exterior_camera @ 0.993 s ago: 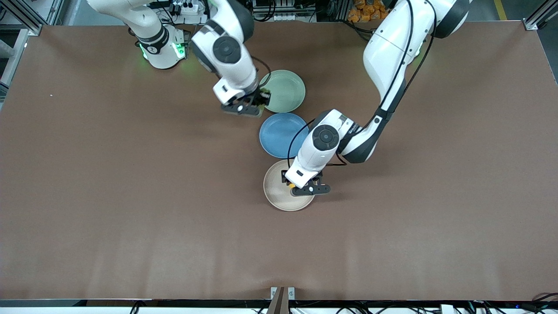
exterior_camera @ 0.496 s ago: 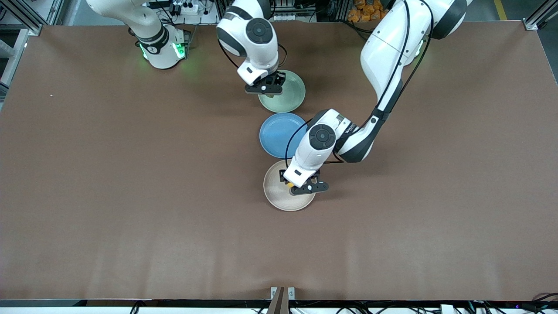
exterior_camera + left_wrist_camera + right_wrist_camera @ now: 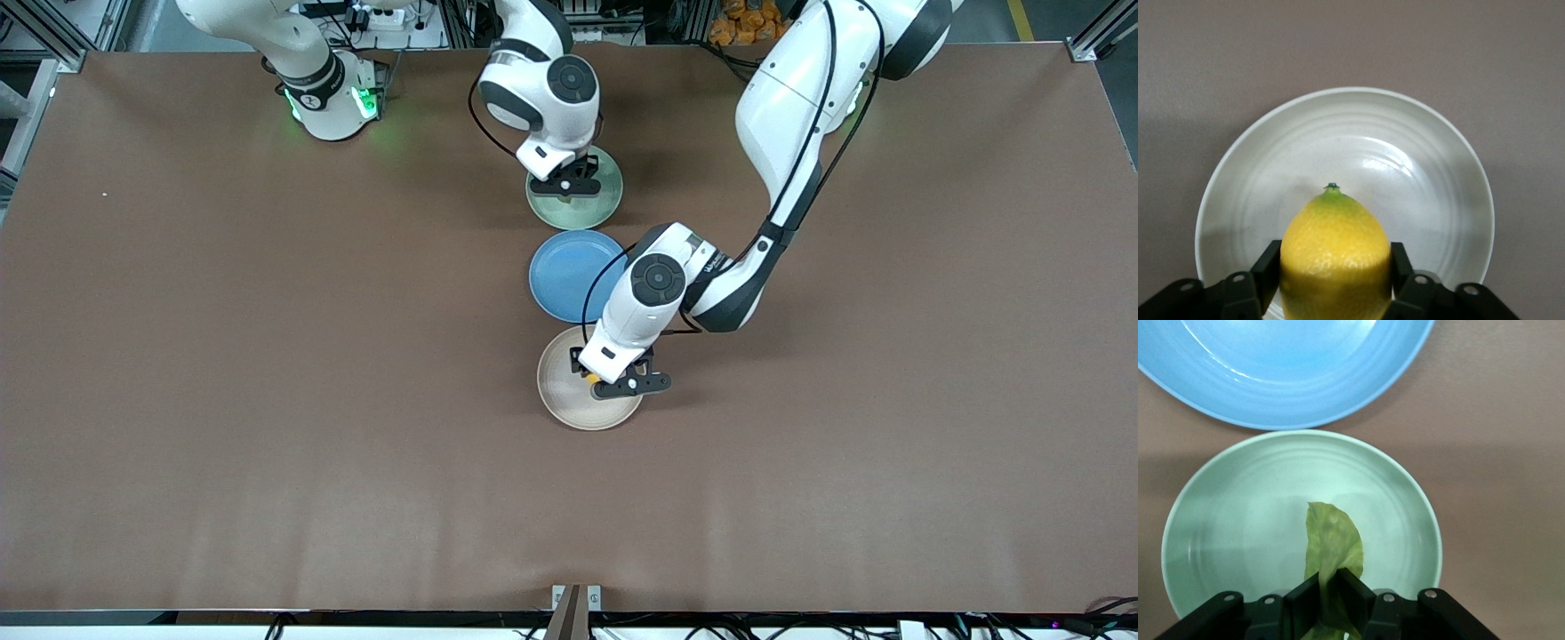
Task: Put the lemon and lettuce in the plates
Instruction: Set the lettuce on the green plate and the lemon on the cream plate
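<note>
My left gripper (image 3: 612, 380) is opening to let go of the yellow lemon (image 3: 1335, 257) over the beige-white plate (image 3: 562, 391); that plate also shows in the left wrist view (image 3: 1418, 173). In the front view only a sliver of the lemon (image 3: 593, 379) shows. My right gripper (image 3: 569, 184) is shut on the green lettuce (image 3: 1331, 550) and holds it over the mint green plate (image 3: 594, 209); that plate also shows in the right wrist view (image 3: 1238, 520). The lettuce is hidden in the front view.
A blue plate (image 3: 564, 276) lies between the two other plates; it also shows in the right wrist view (image 3: 1285, 367). The brown table (image 3: 267, 400) stretches wide toward both ends.
My right gripper has moved with the lettuce from beside the mint green plate to over it. My left gripper with the lemon has barely moved over the beige-white plate.
</note>
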`<state>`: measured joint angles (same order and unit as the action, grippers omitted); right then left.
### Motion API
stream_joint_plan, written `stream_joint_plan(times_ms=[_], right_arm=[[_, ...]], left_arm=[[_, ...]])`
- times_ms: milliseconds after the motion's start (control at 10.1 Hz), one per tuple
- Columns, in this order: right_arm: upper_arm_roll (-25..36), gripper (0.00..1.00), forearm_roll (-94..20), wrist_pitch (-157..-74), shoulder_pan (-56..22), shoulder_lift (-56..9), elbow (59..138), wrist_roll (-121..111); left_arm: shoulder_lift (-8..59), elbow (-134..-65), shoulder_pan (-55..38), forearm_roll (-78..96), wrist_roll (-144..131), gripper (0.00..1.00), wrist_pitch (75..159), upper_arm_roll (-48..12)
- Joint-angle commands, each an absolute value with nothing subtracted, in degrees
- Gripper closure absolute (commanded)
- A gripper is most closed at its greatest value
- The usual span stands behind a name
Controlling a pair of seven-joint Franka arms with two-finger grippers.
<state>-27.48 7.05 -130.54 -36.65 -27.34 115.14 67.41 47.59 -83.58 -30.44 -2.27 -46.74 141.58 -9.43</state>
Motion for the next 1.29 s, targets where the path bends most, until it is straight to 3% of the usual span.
stream_joint_plan(times_ms=[0, 298, 397, 596, 993, 1191], right_arm=[[-27.51, 1.00, 11.06, -129.99, -36.91, -32.59, 110.93, 70.13], [-27.51, 0.97, 12.13, -129.90, -36.91, -33.22, 110.48, 70.40], [-27.51, 0.53, 12.30, -129.82, -36.48, -33.22, 110.48, 70.40], [-27.51, 0.00, 14.75, -128.85, -36.21, -32.52, 110.48, 70.31], [-28.99, 0.00, 14.68, -120.70, -34.81, -30.16, 108.28, 69.26], [-31.19, 0.00, 14.42, -118.22, -32.10, -27.35, 108.28, 68.82]], left_arm=[[44.49, -83.23, -30.33, -9.36, -47.29, 0.00, 140.20, -7.65], [34.76, -83.23, -25.16, -12.83, -40.64, 0.00, 129.77, -7.65], [30.98, -83.23, -22.44, -12.14, -34.17, 0.00, 126.07, -7.73], [24.90, -83.06, -19.69, -11.87, -30.76, 0.00, 117.47, -8.09], [15.13, -82.71, -13.38, -11.52, -27.80, 0.00, 104.37, -8.08], [10.66, -82.71, -12.75, -11.51, -21.12, 0.00, 101.87, -7.04]])
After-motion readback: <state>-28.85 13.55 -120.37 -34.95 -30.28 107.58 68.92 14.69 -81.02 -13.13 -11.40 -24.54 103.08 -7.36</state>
